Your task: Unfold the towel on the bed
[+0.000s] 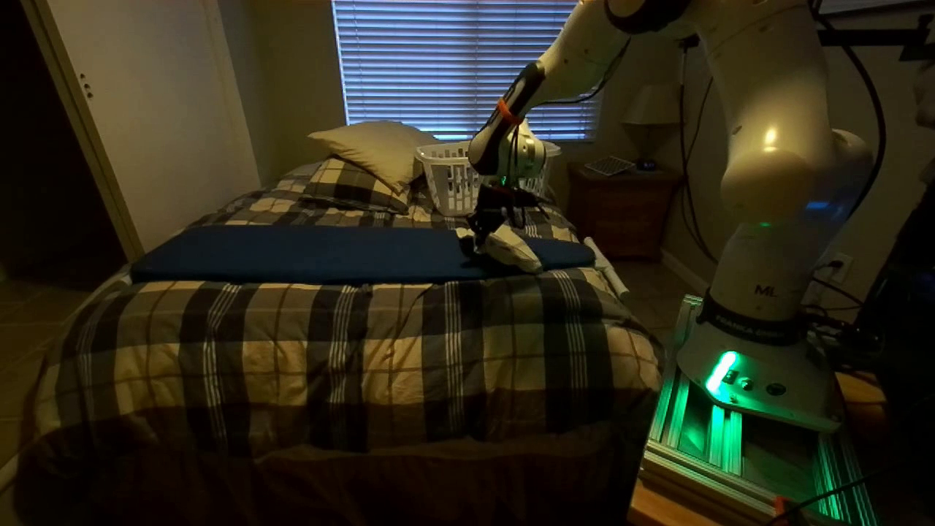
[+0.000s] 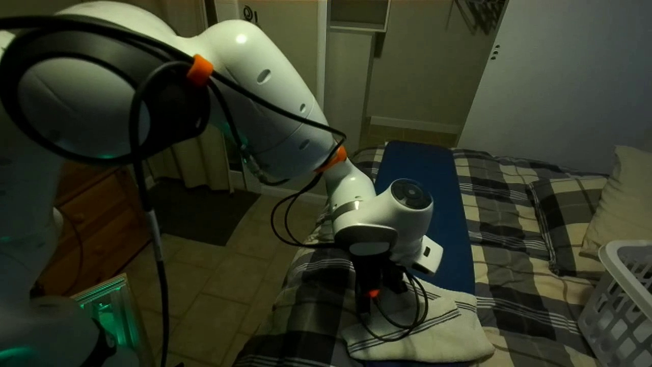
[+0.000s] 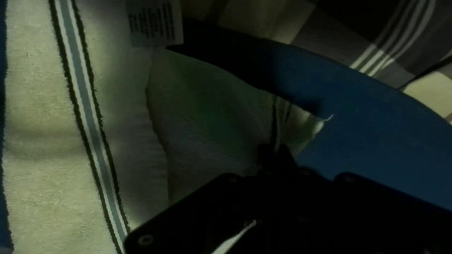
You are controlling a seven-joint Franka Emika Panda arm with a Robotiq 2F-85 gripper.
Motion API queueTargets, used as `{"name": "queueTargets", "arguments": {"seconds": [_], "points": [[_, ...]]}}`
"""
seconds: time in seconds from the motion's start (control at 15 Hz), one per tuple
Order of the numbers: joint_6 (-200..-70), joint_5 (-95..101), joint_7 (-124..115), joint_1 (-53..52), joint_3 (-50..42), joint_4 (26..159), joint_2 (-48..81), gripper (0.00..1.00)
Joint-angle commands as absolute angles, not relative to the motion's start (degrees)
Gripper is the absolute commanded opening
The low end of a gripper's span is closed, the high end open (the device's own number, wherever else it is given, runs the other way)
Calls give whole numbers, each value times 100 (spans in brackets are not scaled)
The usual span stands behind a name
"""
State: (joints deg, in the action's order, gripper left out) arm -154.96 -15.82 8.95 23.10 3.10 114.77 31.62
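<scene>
"Gripper (image 3: pixel 277 151) is closed, seemingly with a fold of the towel (image 3: pixel 137 116) pinched at its tips. What worries you?"

"Left to right in the wrist view: the wide flat part could slide along with a pull, since I see nothing pinning it to the dark blue cloth (image 3: pixel 370 134) underneath. Nearer the middle, layers overlap; if two are caught, the fold would lift as one. At the tips the bite looks small, so it might slip out."

"And the towel itself, same order?"

"Cream terry first, then a grey-blue stripe edged in white and black, a printed label (image 3: pixel 155 23) at the view's top, a shaded flap, and last a small bunched corner. It lies folded over that cloth, on the bed (image 1: pixel 350 351)."
</scene>
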Motion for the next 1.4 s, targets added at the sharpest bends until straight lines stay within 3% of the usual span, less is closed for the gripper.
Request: {"name": "queueTargets", "arguments": {"seconds": [0.0, 0.07, 0.13, 0.27, 0.87, 1.33], "points": [[-15409, -2177, 1204, 2450, 636, 11505, 3040, 5], [-15449, -2242, 1244, 2424, 661, 11478, 3078, 5], [-15464, -2261, 1242, 2389, 646, 11466, 3097, 31], [-15520, -2257, 1309, 2382, 636, 11487, 3061, 38], [-16833, -1696, 1710, 2364, 333, 11440, 3092, 99], [-17797, -564, 1217, 1668, -512, 11416, 3681, 100]]}}
